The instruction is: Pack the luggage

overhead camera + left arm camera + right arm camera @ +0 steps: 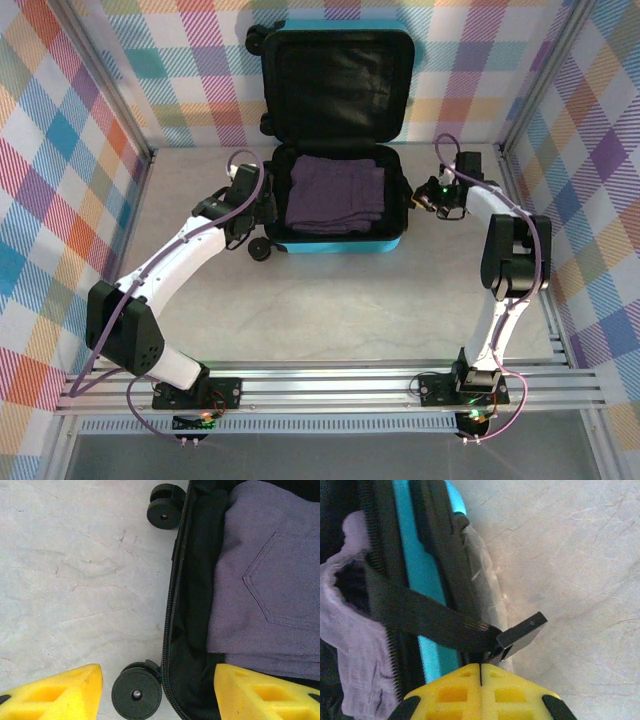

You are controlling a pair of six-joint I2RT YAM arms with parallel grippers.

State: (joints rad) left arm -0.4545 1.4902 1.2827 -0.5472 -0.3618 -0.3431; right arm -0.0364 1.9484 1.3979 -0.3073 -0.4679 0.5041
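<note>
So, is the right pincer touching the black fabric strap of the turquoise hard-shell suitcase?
Touching: right wrist view shows the shut right pincer pinching the end of the black strap.

Turquoise luggage inside walls of many-coloured checks.

The luggage (340,243) is turquoise outside and black inside, with black wheels (136,694) and a black strap (430,617). The folded cloth (335,192) is grey-purple. The worktop (330,310) is pale grey with faint marble lines. The walls (60,130) have pink, blue, yellow, orange and green checks. The left arm (190,250) and right arm (510,250) are white and black, with purple cables (252,195). The left pincer (160,695) and right pincer (481,672) are yellow with small black patches.
</note>
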